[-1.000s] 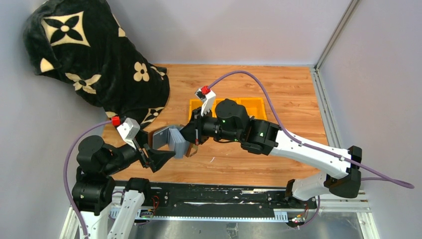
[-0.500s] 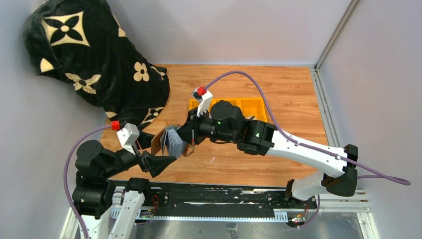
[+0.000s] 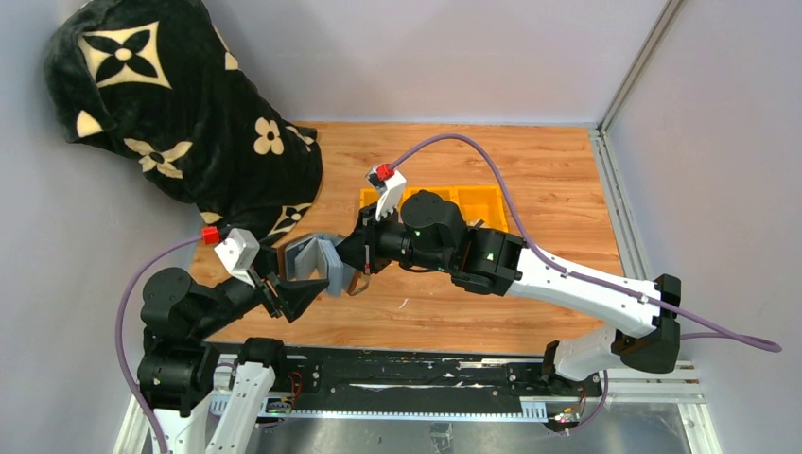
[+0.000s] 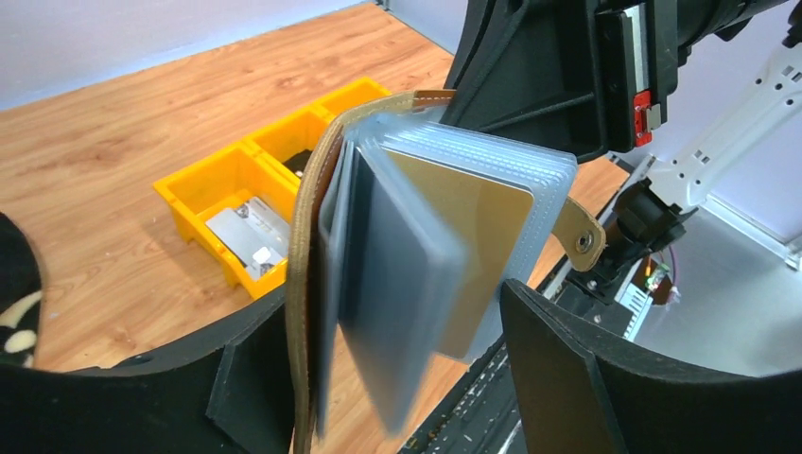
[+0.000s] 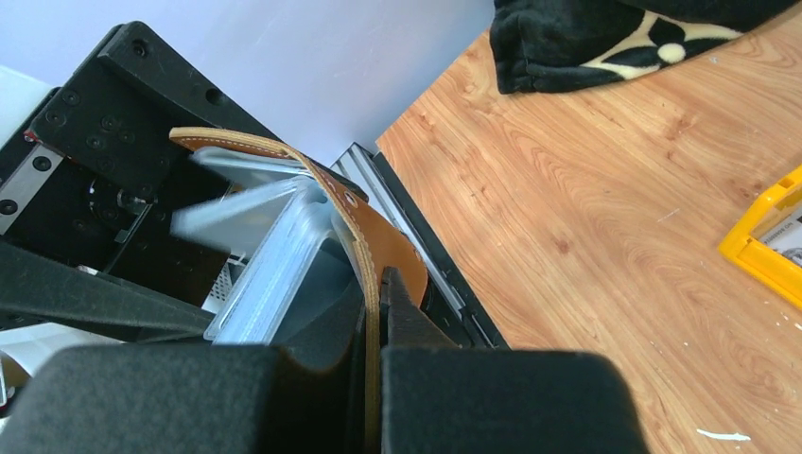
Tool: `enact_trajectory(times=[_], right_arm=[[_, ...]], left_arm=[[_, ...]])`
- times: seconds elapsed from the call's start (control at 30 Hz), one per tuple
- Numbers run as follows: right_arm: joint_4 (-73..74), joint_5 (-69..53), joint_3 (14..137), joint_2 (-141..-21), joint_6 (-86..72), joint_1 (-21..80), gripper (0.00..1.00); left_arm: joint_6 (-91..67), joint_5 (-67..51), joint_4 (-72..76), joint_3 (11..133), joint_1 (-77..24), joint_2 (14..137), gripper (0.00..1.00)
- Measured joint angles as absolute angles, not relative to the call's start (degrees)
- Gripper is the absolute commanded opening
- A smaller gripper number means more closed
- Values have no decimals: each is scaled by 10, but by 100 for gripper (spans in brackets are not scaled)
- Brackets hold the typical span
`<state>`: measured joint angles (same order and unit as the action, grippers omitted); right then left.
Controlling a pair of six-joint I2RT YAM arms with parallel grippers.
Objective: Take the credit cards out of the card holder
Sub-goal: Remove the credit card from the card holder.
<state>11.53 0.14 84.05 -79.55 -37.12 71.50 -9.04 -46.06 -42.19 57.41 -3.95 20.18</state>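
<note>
The right claw (image 5: 371,312) is clamped on the flap of the small brown leather card holder (image 4: 305,236), held off the wooden worktop (image 4: 113,161), its clear sleeves (image 4: 444,227) fanned. The left claw (image 4: 378,331) stands open around them. Extraction looks about to begin: next it should probably pinch one card's edge.

The card holder (image 4: 305,246) is showing smooth tan leather, stitched along the edge, around clear glossy plastic sleeves (image 4: 530,165) and a matt gold card (image 4: 473,236). The left gripper (image 4: 383,326) is showing matt black plastic fingers (image 4: 567,378). At left in the left wrist view a tray (image 4: 194,184) is gleaming as glossy yellow plastic on a wood-grain table (image 4: 113,142) — and upper left in the top view, a blanket (image 3: 170,104) is looking plush.
</note>
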Motion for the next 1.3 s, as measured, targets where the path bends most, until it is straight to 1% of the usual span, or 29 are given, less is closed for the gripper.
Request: enact_trajectory(times=[0.1, 0.23, 0.4, 0.57, 0.73, 0.9, 0.97, 1.07, 1.13, 1.17, 1.27, 1.3], right_arm=[[103, -4, 833, -790, -368, 715, 0], [70, -29, 799, -768, -360, 712, 0], [-7, -99, 741, -733, -359, 696, 0], [-87, -181, 694, -708, -359, 677, 0], [-139, -240, 676, -704, -360, 666, 0], [-178, -305, 671, -702, -365, 668, 0], [-186, -312, 670, -702, -365, 666, 0], [-198, -321, 669, -702, -365, 665, 0], [-205, -331, 669, -702, -367, 665, 0], [-208, -337, 669, -702, -368, 665, 0], [-213, -356, 669, -702, -372, 665, 1], [-213, -358, 669, -702, -372, 665, 7]], left_arm=[[-92, -450, -416, 575, -40, 199, 66], [-84, -449, -421, 588, -40, 195, 61], [-65, -464, -430, 618, -40, 194, 50], [-57, -489, -433, 638, -40, 194, 43], [-59, -498, -432, 645, -43, 194, 32], [-69, -476, -415, 645, -43, 194, 24], [-76, -474, -405, 645, -43, 190, 23], [-88, -475, -391, 644, -43, 184, 32], [-96, -477, -382, 641, -43, 182, 33], [-101, -481, -378, 641, -43, 182, 30], [-115, -510, -371, 638, -43, 182, 13], [-118, -519, -370, 638, -43, 182, 7]])
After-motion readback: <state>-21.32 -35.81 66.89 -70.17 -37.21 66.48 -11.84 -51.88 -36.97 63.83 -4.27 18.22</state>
